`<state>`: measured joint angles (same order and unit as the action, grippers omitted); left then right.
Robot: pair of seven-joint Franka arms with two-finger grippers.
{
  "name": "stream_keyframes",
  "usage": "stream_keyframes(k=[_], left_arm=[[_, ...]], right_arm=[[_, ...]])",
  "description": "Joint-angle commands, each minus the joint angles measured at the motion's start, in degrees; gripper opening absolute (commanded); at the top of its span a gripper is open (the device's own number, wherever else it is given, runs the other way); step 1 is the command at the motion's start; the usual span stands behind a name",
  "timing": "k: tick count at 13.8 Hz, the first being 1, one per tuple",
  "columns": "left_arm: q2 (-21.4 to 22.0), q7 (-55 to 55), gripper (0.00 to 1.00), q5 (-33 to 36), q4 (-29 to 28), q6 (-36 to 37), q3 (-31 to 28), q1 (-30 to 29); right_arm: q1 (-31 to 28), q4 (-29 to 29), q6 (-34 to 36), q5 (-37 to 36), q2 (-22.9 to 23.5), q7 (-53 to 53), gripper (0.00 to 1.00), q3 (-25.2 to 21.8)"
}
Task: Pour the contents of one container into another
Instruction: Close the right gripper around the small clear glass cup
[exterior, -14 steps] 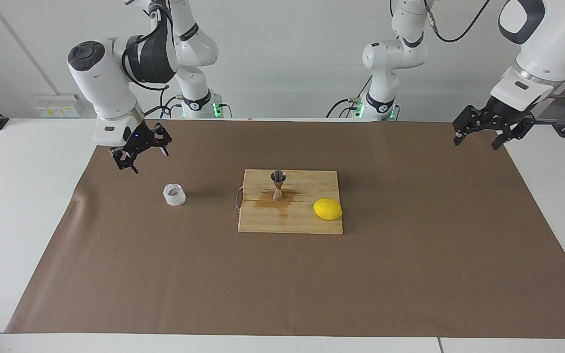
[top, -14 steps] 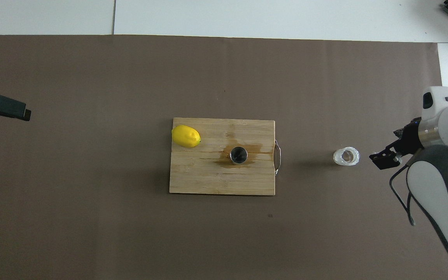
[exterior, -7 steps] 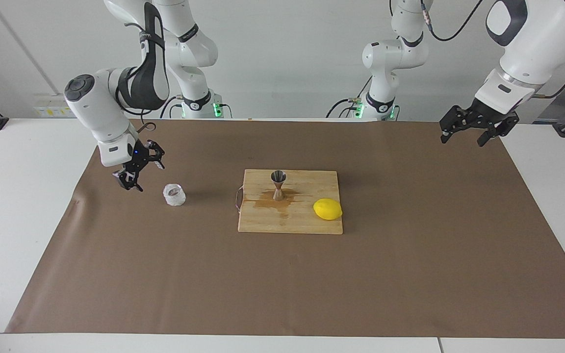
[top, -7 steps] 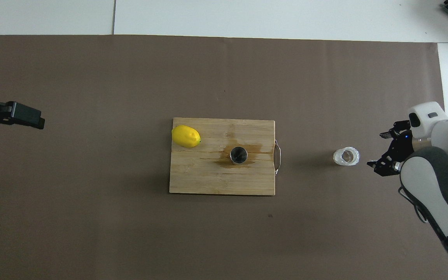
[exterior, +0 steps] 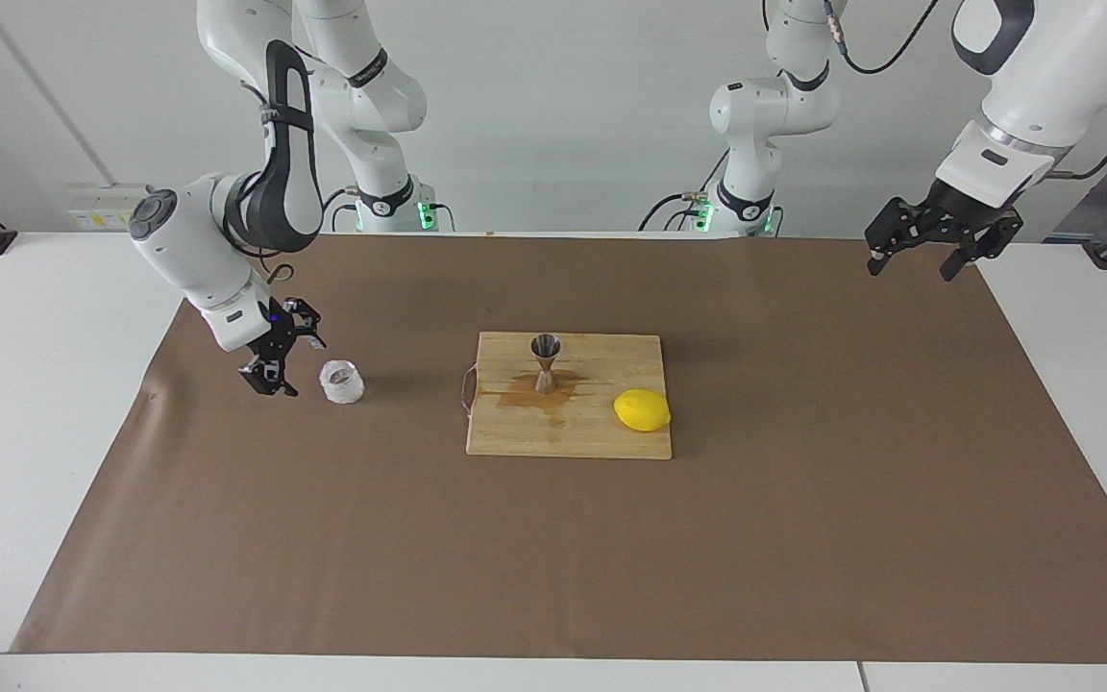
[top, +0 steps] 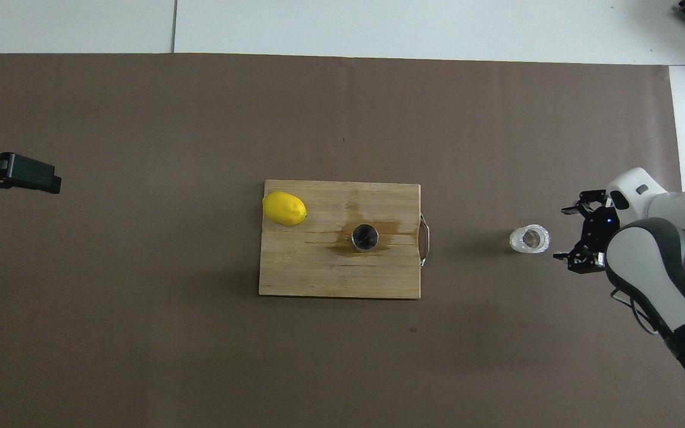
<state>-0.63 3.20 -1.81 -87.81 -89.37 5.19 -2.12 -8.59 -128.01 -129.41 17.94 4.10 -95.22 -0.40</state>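
Cup (exterior: 341,382) upright on mat, right pincer (exterior: 285,352) open beside it

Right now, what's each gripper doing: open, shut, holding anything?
Right gripper: open, empty, beside the small translucent-white textured cup, not touching it.
Left gripper: open, empty, waiting over the brown mat's edge.

Plain white wall (exterior: 563,106) rises by a brown-covered white table (exterior: 35,404).

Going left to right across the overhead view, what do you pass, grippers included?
left gripper → lemon → steel jigger on the cutting board → board's metal handle → textured cup → right gripper, open beside the cup.
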Motion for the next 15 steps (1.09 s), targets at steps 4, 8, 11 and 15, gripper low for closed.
stream_keyframes(k=[4, 8, 11, 15], left_arm=[[1.3, 0.2, 1.00, 3.8, -0.5, 0.3, 0.1, -0.2], [1.5, 0.0, 1.00, 3.2, -0.6, 1.0, -0.7, 1.2], [1.5, 0.0, 1.00, 3.0, -0.7, 0.8, -1.8, 2.2], [1.9, 0.1, 1.00, 0.3, -1.3, 0.1, -1.9, 1.2]], right_arm=[[-1.5, -2.5, -3.3, 6.8, 2.0, -10.6, 1.00, 0.6], [-1.1, -2.5, -3.5, 8.8, 3.6, -14.5, 1.00, 0.6], [-0.6, -2.1, -4.3, 13.3, 5.8, -19.6, 1.00, 0.6], [0.9, -1.9, -4.4, 15.6, 6.0, -19.5, 1.00, 1.1]])
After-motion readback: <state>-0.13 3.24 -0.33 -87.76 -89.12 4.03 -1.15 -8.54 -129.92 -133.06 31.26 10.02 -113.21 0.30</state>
